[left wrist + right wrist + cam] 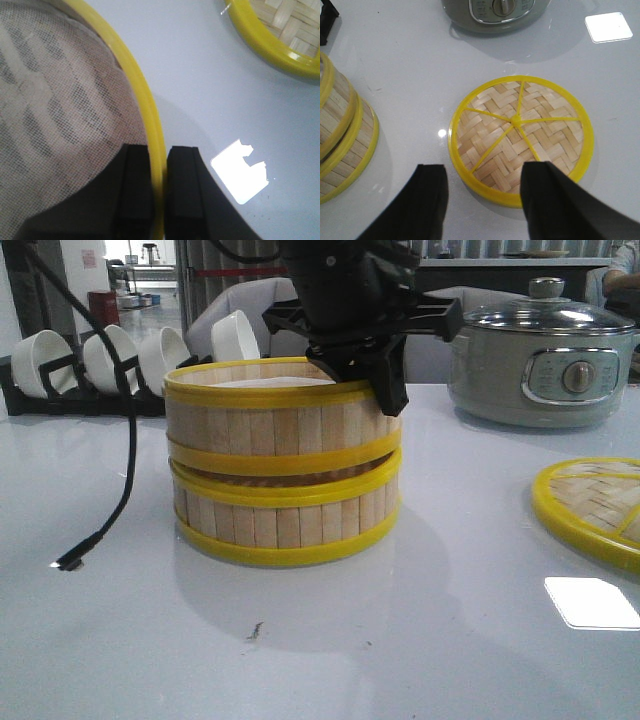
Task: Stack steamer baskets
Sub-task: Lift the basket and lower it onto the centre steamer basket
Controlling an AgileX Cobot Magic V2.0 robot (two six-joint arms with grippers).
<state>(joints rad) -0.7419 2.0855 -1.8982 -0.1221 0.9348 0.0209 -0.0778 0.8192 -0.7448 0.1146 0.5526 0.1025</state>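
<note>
The left tool [159,192] is clamped on the yellow top rim of the upper steamer basket [275,425], one pad inside the wall and one outside. That basket sits on the lower steamer basket [285,520], though slightly skewed: a dark gap shows between their rims toward the grey pot [545,360]. The stack stands on the glossy white counter [420,640], in front of that pot and beside the woven lid [520,145].

The right tool [485,200] hangs open and empty over the near edge of the lid.

I judge these rings light and fairly stiff but thin-walled, so a pinch across the rim suits them; squeezing hard could flex the slats. The smooth plastic rims may slide on each other. Inside lies a pale mesh liner [55,115], soft and loose; the walls are vertical light-wood slats.
</note>
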